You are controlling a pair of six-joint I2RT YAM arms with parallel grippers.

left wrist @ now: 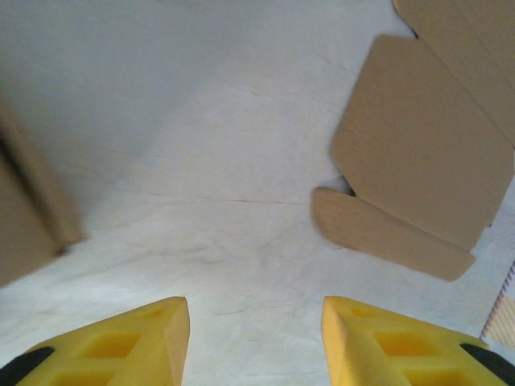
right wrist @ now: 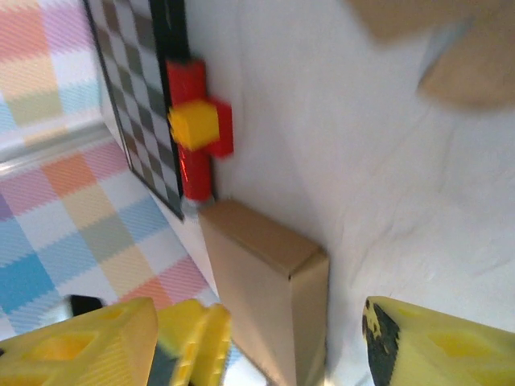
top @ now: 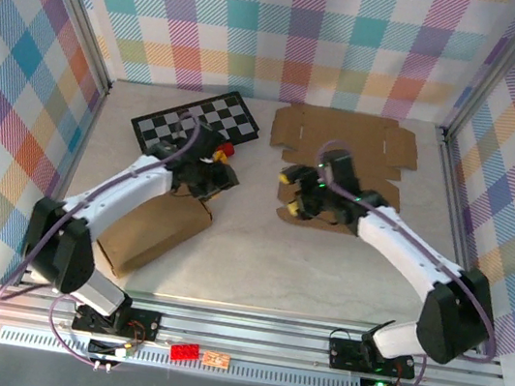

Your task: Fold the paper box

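The left gripper (left wrist: 253, 314) holds its yellow fingers (left wrist: 145, 338) apart over the bare table (top: 256, 261), with nothing between them. The right gripper (right wrist: 259, 322) is also spread wide and empty, at the left edge of the blank (top: 344, 140). The blank is flat brown cardboard lying on the far right of the table, partly under the right arm. Its flaps lie ahead and to the right of the left gripper. A folded box (top: 156, 228) lies at the near left, under the left arm. A checkerboard (top: 200, 123) lies at the far left, with a red-and-yellow block (top: 224, 151) at its near edge.
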